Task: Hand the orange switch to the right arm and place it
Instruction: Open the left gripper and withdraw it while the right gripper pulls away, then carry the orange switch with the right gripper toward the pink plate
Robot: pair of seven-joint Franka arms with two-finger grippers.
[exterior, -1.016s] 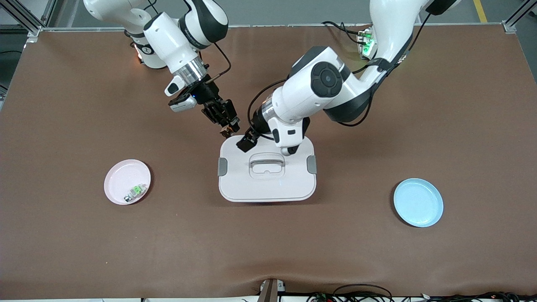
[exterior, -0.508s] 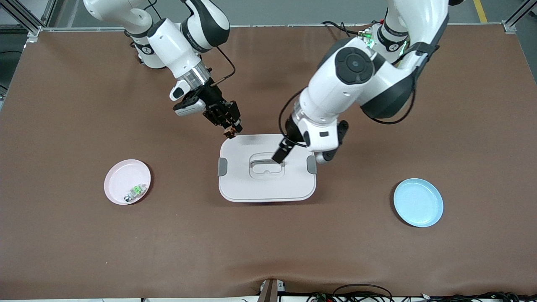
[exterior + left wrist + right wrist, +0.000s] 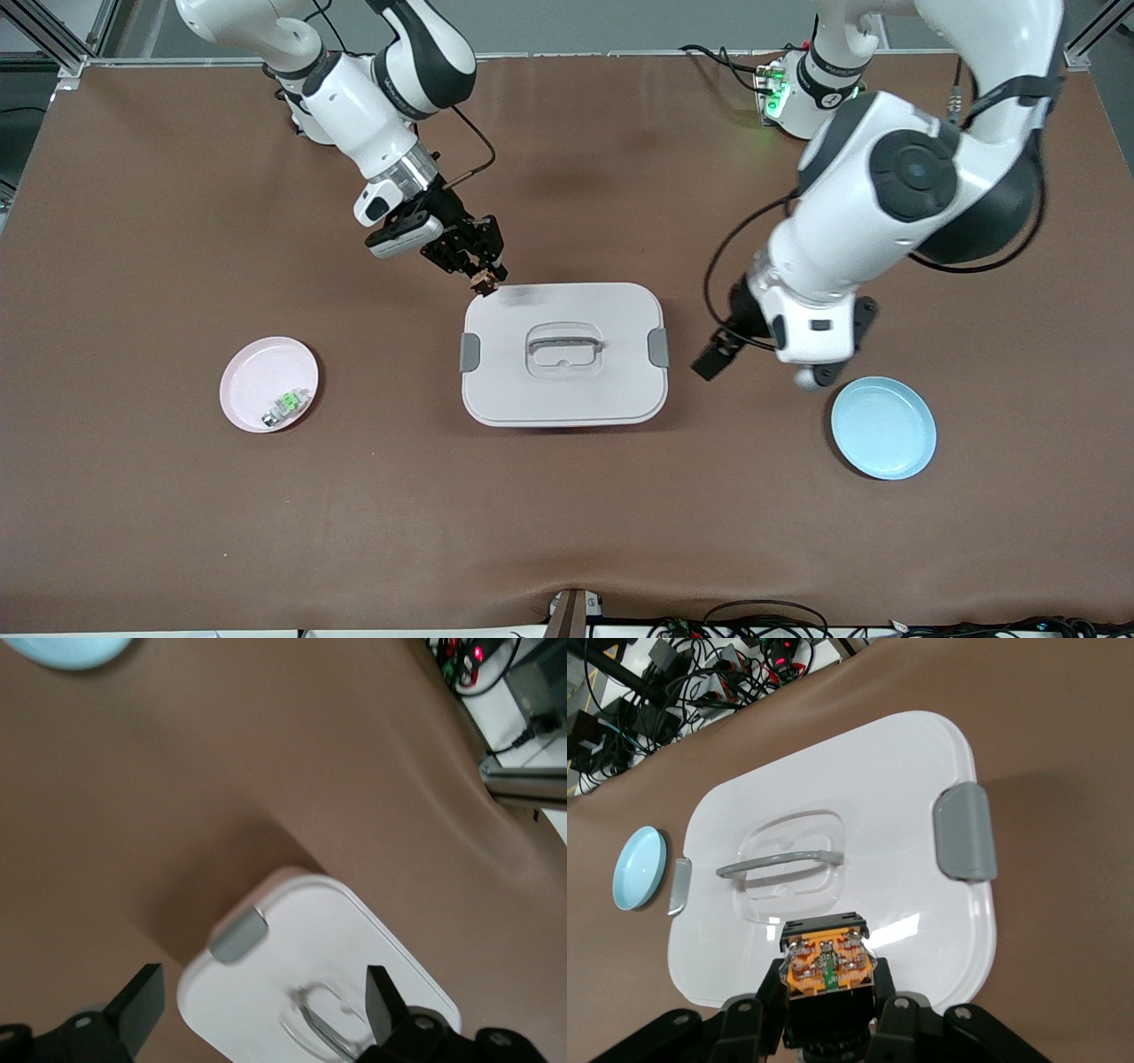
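A tiny orange switch (image 3: 827,966) with a black body is pinched between the right gripper's (image 3: 484,276) fingers, over the corner of a white lidded box (image 3: 563,390). The left gripper (image 3: 714,358), fingers spread and empty, hangs over the table between the box and an empty blue plate (image 3: 883,428). A pink plate (image 3: 257,372) holds a clear switch with a green middle (image 3: 285,406).

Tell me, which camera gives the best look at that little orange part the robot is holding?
The right wrist view: the orange switch fills the foreground, clamped in the right gripper over the white lidded box. The front view shows it only as a tiny speck at the gripper's tip. The left wrist view does not show it.
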